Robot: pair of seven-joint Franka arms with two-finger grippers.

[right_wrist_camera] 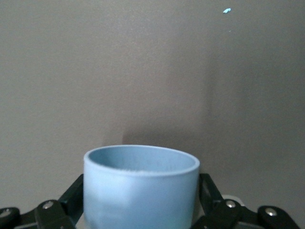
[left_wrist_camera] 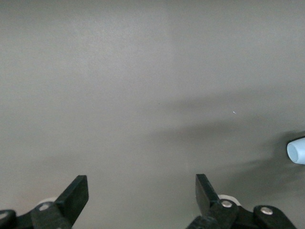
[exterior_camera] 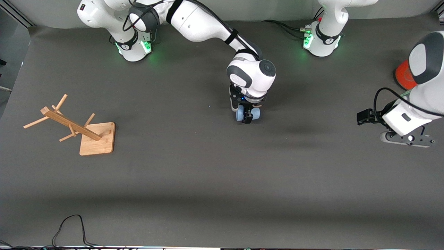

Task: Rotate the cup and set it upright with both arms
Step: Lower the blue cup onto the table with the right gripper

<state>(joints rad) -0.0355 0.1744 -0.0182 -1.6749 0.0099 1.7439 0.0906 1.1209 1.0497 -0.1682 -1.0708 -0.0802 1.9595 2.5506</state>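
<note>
Lying between right tool (exterior_camera: pixel 247 116) fingers: cup (exterior_camera: pixel 248 114).

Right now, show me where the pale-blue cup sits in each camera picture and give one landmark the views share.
Front view: the cup is near the table's middle, between the right gripper's fingers.
Left wrist view: only a sliver of the cup shows at the picture's edge, far from the open left gripper.
Right wrist view: the cup fills the foreground, a finger at each side.
Shared landmark: the grey tabletop.

Grey table (exterior_camera: pixel 215 180): wooden rack (exterior_camera: pixel 74 126), cup (exterior_camera: pixel 248 114).
</note>
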